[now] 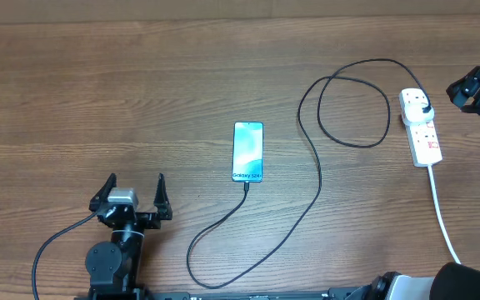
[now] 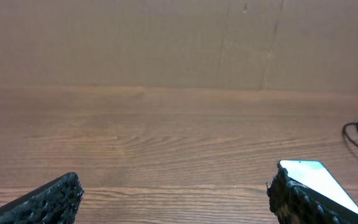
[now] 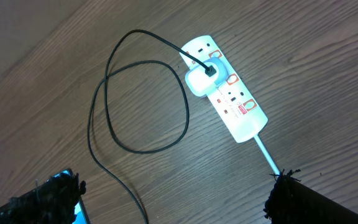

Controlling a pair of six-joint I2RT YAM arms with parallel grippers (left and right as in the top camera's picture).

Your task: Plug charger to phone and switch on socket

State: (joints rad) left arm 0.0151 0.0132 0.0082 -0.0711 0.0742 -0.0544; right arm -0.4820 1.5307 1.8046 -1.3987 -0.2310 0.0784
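Note:
The phone (image 1: 248, 152) lies flat mid-table with its light blue screen lit. The charger (image 1: 317, 179), a thin black cable, meets the phone's near edge, curves toward the front edge, then runs back and loops up to the socket (image 1: 424, 133). There it ends in a plug head (image 3: 199, 81) seated in the white strip (image 3: 232, 99), which has red switch marks. My left gripper (image 1: 136, 182) stands open on the near left, apart from the phone (image 2: 312, 177). My right gripper (image 3: 176, 202) hangs open above the table beside the socket, holding nothing.
A thick white cord (image 1: 442, 212) runs from the socket to the front right edge. A cardboard wall (image 2: 179, 43) closes off the far side. Bare wood table (image 1: 98, 100) lies to the left and behind the phone.

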